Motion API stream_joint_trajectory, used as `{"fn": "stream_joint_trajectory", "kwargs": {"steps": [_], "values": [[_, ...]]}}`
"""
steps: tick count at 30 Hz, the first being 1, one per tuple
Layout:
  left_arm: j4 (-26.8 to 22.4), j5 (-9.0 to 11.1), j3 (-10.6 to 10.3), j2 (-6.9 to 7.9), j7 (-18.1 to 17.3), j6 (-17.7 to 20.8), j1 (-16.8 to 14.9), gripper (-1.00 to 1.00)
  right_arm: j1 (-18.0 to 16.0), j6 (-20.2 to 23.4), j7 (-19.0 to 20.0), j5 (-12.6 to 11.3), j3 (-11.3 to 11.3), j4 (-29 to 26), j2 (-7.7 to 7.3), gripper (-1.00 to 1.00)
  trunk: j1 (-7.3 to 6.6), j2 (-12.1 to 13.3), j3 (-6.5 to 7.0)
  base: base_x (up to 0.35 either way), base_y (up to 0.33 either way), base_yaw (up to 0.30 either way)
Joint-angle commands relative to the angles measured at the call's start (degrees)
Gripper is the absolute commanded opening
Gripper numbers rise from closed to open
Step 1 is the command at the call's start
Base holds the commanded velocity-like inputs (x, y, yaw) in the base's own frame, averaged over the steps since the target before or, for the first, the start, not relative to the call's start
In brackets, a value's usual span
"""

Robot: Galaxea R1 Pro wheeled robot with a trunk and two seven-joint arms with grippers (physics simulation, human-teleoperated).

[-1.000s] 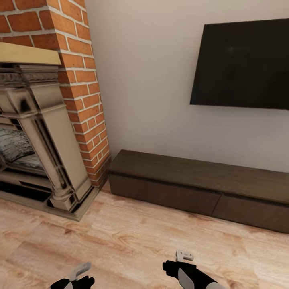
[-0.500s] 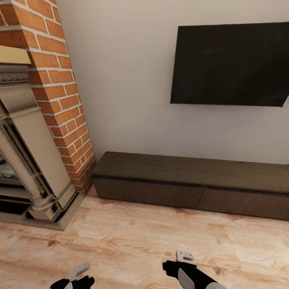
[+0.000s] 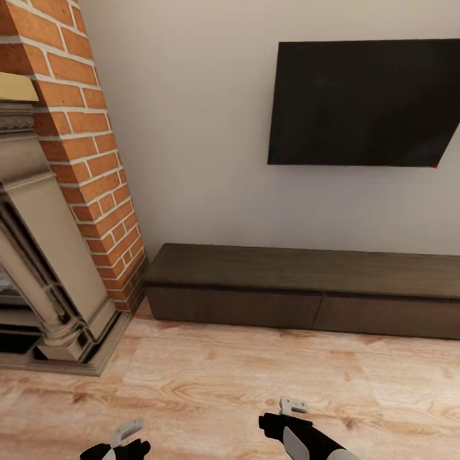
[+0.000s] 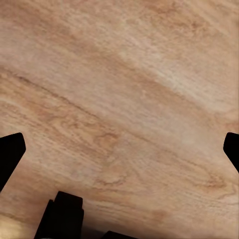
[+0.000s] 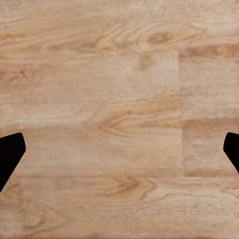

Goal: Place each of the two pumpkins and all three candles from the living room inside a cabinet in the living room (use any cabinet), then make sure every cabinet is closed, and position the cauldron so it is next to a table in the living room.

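The cabinet (image 3: 306,275), a long, low dark-brown unit, stands against the pale wall straight ahead, with both flat fronts flush and shut and a bare top. At the lower edge of the head view, my left gripper (image 3: 124,436) and right gripper (image 3: 292,407) hang low over the wooden floor, well short of the cabinet. In the left wrist view the left gripper (image 4: 119,149) is open, with floorboards between its spread fingertips. The right gripper (image 5: 119,152) in the right wrist view is open too, over bare floor. The pumpkins, candles, cauldron and table are out of view.
A stone-coloured fireplace (image 3: 45,255) with a red brick chimney (image 3: 89,140) stands at the left, its plinth jutting onto the floor. A black television (image 3: 364,102) hangs on the wall above the cabinet. Light wooden floor (image 3: 255,370) stretches between me and the cabinet.
The whole head view has swung to the right, so the fireplace sits further left and the cabinet more centred. Both grippers keep the same place and stay open.
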Motion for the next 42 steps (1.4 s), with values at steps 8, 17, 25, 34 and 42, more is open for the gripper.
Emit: {"fn": "stream_joint_trajectory", "kwargs": {"steps": [8, 17, 25, 34, 42], "values": [[-0.1, 0.1, 0.3, -0.04, 0.0, 0.4, 0.0, 1.00, 0.0, 0.2, -0.5, -0.4, 0.5, -0.1, -0.20, 1.00, 0.00, 0.0, -0.05, 0.020, 0.009, 0.000], [-0.1, 0.0, 0.3, 0.20, -0.3, 0.4, 0.0, 1.00, 0.0, -1.6, -0.3, -0.6, 0.4, 0.2, -0.46, 1.00, 0.00, 0.0, -0.05, 0.000, 0.000, 0.000], [-2.0, -0.1, 0.3, 2.16, -11.9, 5.8, 0.0, 1.00, 0.0, -4.0, 14.1, -5.3, -0.8, 2.6, -1.31, 1.00, 0.00, 0.0, -0.05, 0.000, 0.000, 0.000], [-33.8, 0.0, 0.7, 9.45, -30.3, 37.7, 1.6, 1.00, 0.0, -4.2, 23.1, -12.5, -1.2, 5.8, -5.52, 1.00, 0.00, 0.0, -0.05, 0.000, 0.000, 0.000], [-56.2, 7.7, 2.8, 9.91, -33.7, 43.0, 2.6, 1.00, 0.0, -6.5, 27.2, -15.8, -1.3, 6.3, -6.48, 1.00, 0.00, 0.0, -0.05, 0.000, 0.000, 0.000]]}}
